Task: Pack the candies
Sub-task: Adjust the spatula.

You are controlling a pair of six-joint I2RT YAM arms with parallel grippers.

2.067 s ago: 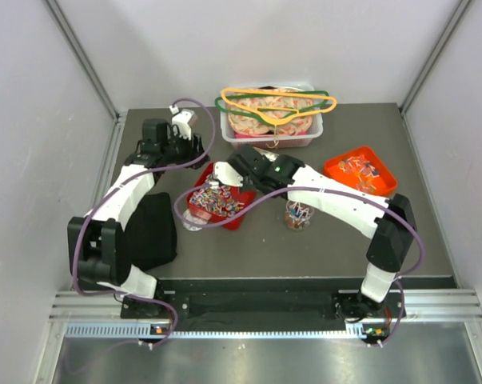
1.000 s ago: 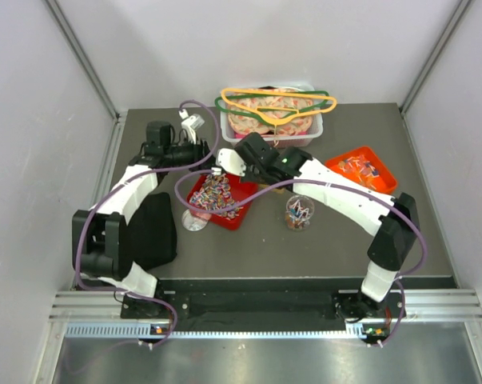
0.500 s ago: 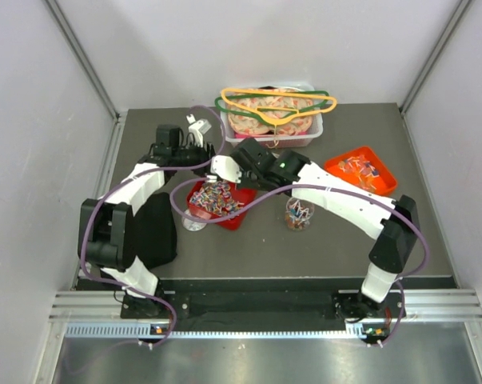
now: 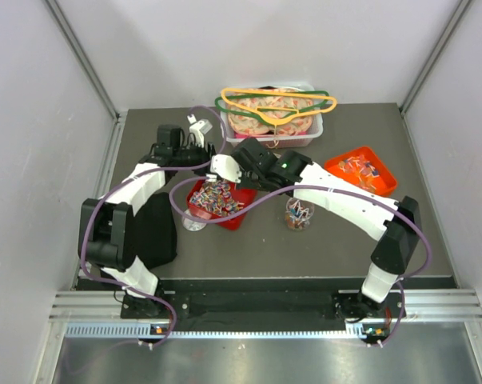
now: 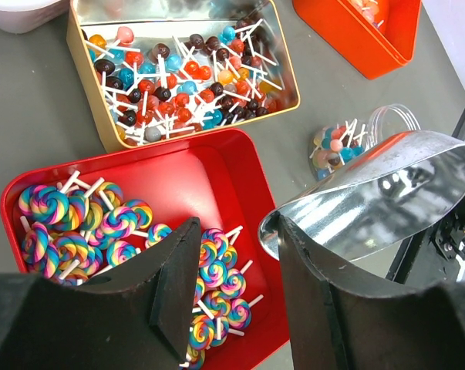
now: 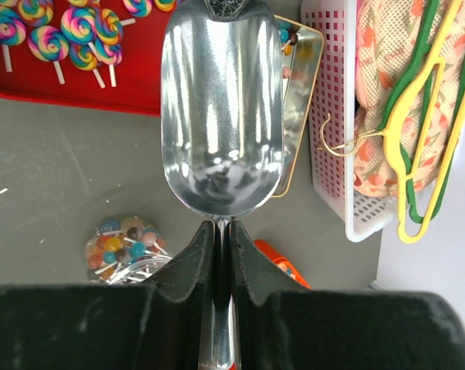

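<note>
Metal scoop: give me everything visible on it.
The scoop is polished, mirror-bright metal: a deep rounded bowl tapering to a thin flat handle. The bowl is empty, its hollow facing the right wrist camera. The right tool is shut on the handle behind the bowl, holding it in the air near the red tray and the gold tin. One fingertip of the left tool is against its front lip.

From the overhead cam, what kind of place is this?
Probably an enclosed robot test cell: plain pale panel walls on aluminium rails box in a dark grey table, two white-and-black robot arms are bolted at its near edge, and a red tray of swirl lollipops sits as a prop.
</note>
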